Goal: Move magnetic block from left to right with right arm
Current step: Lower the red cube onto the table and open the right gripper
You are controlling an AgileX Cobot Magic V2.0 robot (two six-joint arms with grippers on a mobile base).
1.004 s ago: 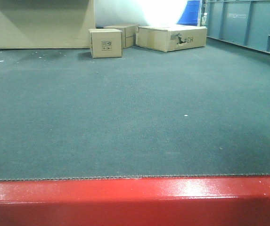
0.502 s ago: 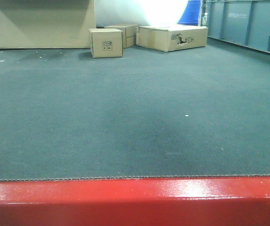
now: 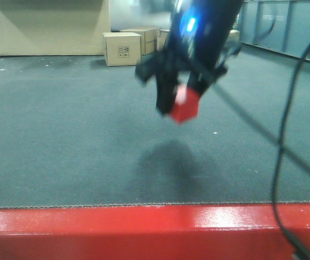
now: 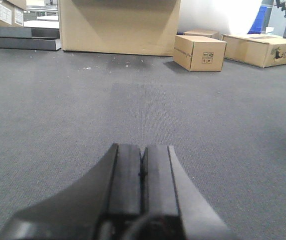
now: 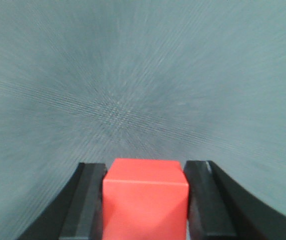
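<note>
The magnetic block (image 3: 184,105) hangs in the air above the dark carpeted floor (image 3: 63,141), clamped between the two black fingers (image 5: 90,200) of the right gripper (image 3: 180,103); the wrist view shows a finger pressed against each side of the red cube (image 5: 145,200). A soft shadow lies on the carpet below it. The front view is blurred, so the block's exact tilt is hard to judge. The left gripper (image 4: 143,172) is held well above the carpet, fingers pressed together with nothing between them. Brown cardboard boxes (image 3: 122,49) stand well behind.
</note>
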